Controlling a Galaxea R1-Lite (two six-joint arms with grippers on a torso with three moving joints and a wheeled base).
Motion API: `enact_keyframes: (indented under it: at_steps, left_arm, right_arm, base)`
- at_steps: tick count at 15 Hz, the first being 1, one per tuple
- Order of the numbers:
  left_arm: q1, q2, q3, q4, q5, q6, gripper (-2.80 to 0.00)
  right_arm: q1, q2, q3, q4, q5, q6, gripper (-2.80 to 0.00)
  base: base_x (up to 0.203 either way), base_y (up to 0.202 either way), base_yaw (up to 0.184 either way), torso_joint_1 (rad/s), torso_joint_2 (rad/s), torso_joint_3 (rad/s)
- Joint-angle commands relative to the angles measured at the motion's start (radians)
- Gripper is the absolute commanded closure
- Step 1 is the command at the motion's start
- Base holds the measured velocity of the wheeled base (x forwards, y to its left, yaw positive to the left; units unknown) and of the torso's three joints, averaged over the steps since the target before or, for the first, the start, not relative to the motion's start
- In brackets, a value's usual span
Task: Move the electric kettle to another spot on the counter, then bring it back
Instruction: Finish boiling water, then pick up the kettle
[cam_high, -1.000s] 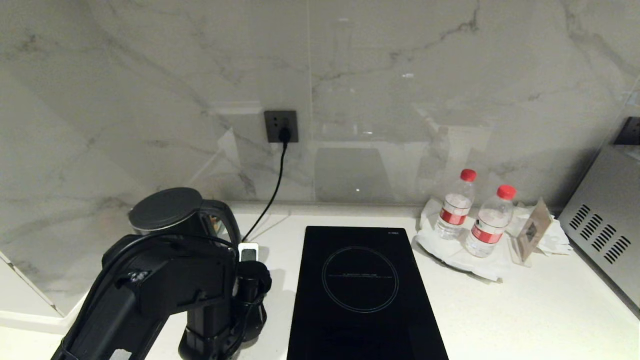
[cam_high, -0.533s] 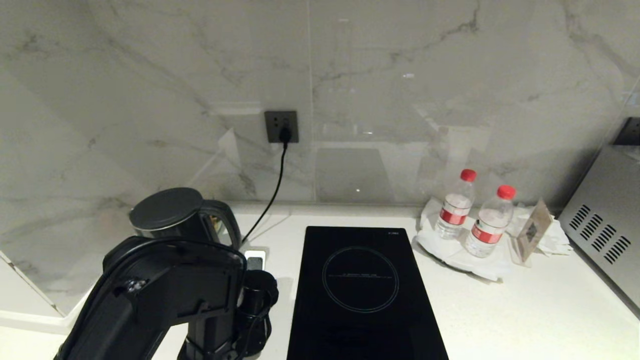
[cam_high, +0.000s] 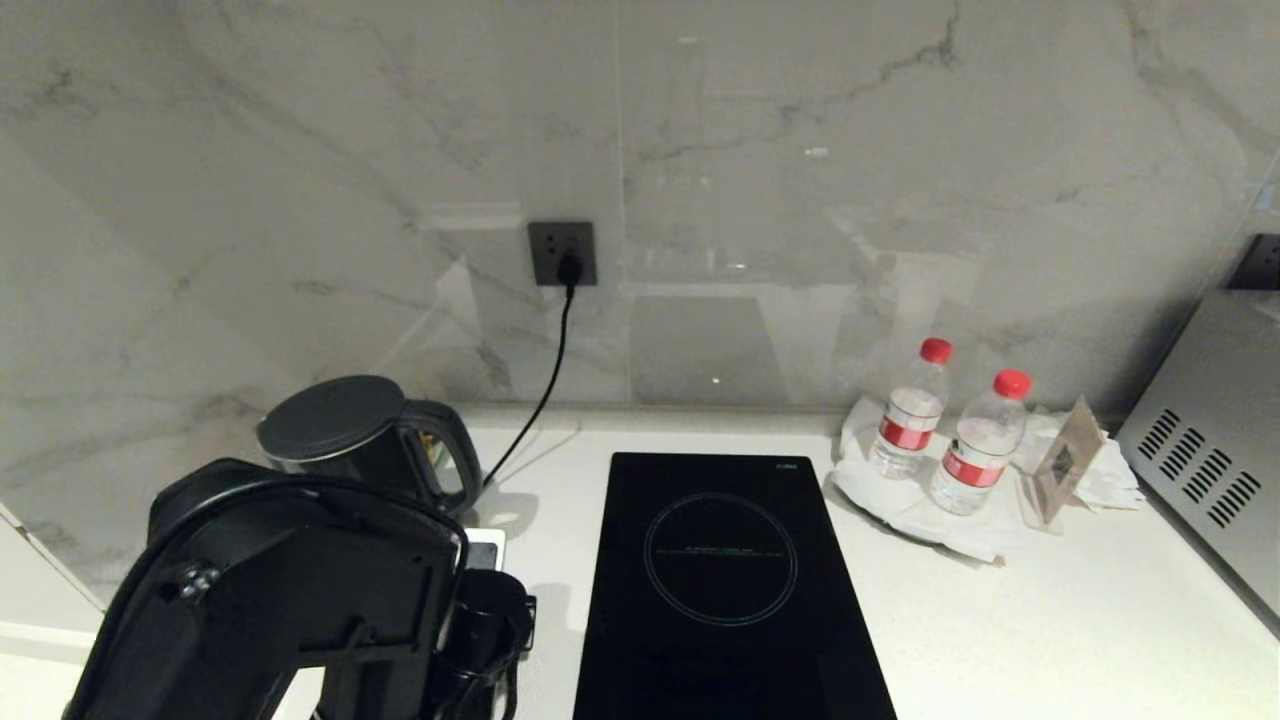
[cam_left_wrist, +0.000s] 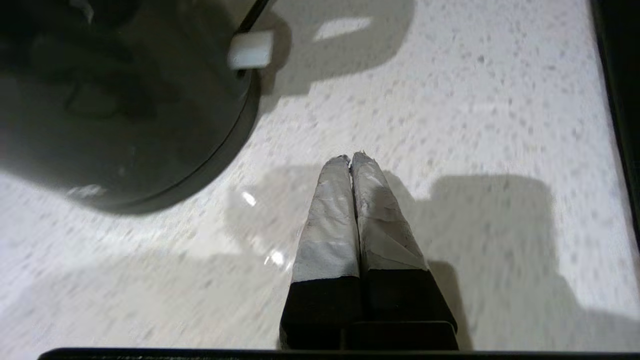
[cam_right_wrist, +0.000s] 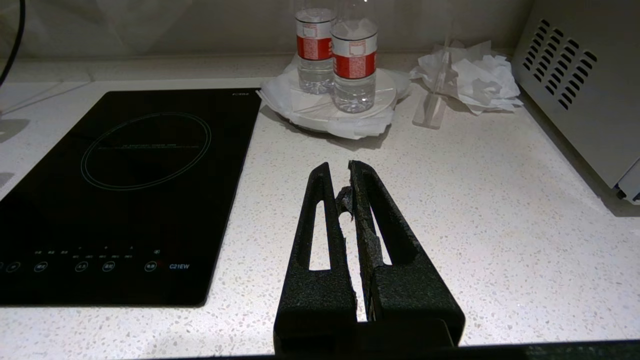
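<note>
The black electric kettle (cam_high: 345, 432) stands at the back left of the white speckled counter (cam_high: 1000, 620), its loop handle (cam_high: 462, 462) turned to the right. My left arm (cam_high: 280, 600) rises in front of it and hides its lower half and my own fingers. In the left wrist view the left gripper (cam_left_wrist: 351, 159) is shut and empty, its taped fingers pressed together above bare counter (cam_left_wrist: 450, 100). The kettle's dark round bottom (cam_left_wrist: 125, 110) lies a short way off, apart from the tips. My right gripper (cam_right_wrist: 340, 170) hangs shut and empty over the counter right of the hob.
A black glass hob (cam_high: 720, 570) lies in the middle. A cord (cam_high: 545, 390) runs from the wall socket (cam_high: 563, 252) down behind the kettle. Two water bottles (cam_high: 910, 410) on a plate with tissue, a small card stand (cam_high: 1065, 460) and a metal appliance (cam_high: 1210, 450) fill the right.
My left arm has drawn back toward the near left, away from the kettle, with its fingers still shut. The kettle has stayed where it was.
</note>
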Motion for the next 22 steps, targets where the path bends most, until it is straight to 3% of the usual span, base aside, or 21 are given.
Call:
enact_keyframes:
  at_steps: [1, 5, 9, 10, 13, 16, 22]
  left_arm:
    - [-0.008, -0.088, 0.075, -0.009, -0.017, -0.016, 0.0]
    - [-0.068, -0.23, 0.129, -0.009, -0.032, -0.032, 0.0]
    - [-0.092, -0.271, 0.091, -0.009, -0.017, -0.028, 0.0]
    - [-0.092, -0.264, 0.089, -0.009, -0.016, -0.03, -2.8]
    - [-0.074, -0.265, 0.036, -0.009, -0.016, -0.023, -2.8]
    - [-0.012, -0.225, -0.063, -0.009, -0.015, 0.007, -2.8]
    - [0.077, -0.172, -0.099, -0.009, -0.022, 0.02, -2.8]
  right_arm:
    - [0.0, 0.001, 0.0, 0.0, 0.0, 0.0, 0.0]
    - [0.0, 0.001, 0.0, 0.0, 0.0, 0.0, 0.0]
    - [0.0, 0.001, 0.0, 0.0, 0.0, 0.0, 0.0]
    - [0.0, 0.001, 0.0, 0.0, 0.0, 0.0, 0.0]
    - [0.0, 0.001, 0.0, 0.0, 0.0, 0.0, 0.0]
    - [0.0, 0.001, 0.0, 0.0, 0.0, 0.0, 0.0]
    - [0.0, 0.001, 0.0, 0.0, 0.0, 0.0, 0.0]
  base:
    - [0.0, 0.0, 0.0, 0.0, 0.0, 0.0]
    - [0.0, 0.0, 0.0, 0.0, 0.0, 0.0]
    - [0.0, 0.0, 0.0, 0.0, 0.0, 0.0]
    - [0.0, 0.0, 0.0, 0.0, 0.0, 0.0]
    - [0.0, 0.0, 0.0, 0.0, 0.0, 0.0]
    - [0.0, 0.0, 0.0, 0.0, 0.0, 0.0]
    - [0.0, 0.0, 0.0, 0.0, 0.0, 0.0]
